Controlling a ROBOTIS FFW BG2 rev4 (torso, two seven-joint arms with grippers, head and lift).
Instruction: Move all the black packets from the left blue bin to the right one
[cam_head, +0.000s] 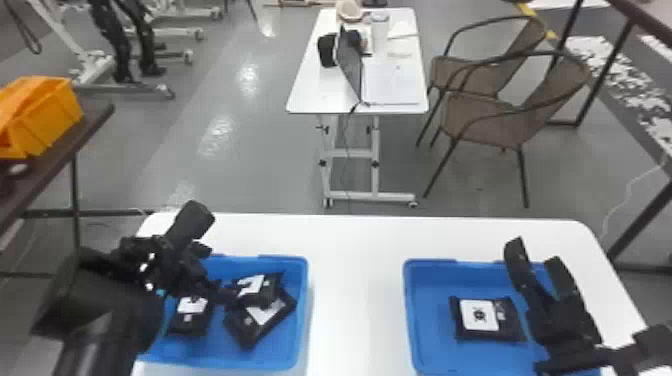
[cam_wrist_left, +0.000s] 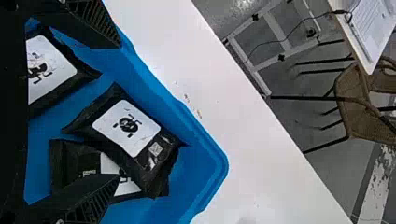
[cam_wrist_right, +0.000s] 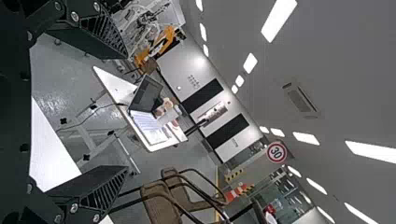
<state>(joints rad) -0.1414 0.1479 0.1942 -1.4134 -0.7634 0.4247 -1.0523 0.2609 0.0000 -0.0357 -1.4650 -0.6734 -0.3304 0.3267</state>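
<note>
Over the left blue bin (cam_head: 280, 362) is my left gripper (cam_head: 220, 292), its fingers apart above the packets. That bin holds a black packet (cam_head: 189, 320) on its left side, an upper packet (cam_head: 260, 289) and a lower packet (cam_head: 260, 320) partly beneath it. In the left wrist view, the left gripper (cam_wrist_left: 119, 112) stands open, with the upper packet (cam_wrist_left: 126, 125) overlapping the lower packet (cam_wrist_left: 74, 161). The right blue bin (cam_head: 430, 350) holds one black packet (cam_head: 487, 319). My right gripper (cam_head: 537, 255) is raised at that bin's right side; the right wrist view shows this gripper (cam_wrist_right: 123, 112) open and holding nothing.
Both bins stand on a white table (cam_head: 357, 280), with a strip of tabletop between them. An orange bin (cam_head: 45, 117) rests on a dark table at the left. Farther off are a white desk (cam_head: 330, 95) with a laptop and brown chairs (cam_head: 490, 117).
</note>
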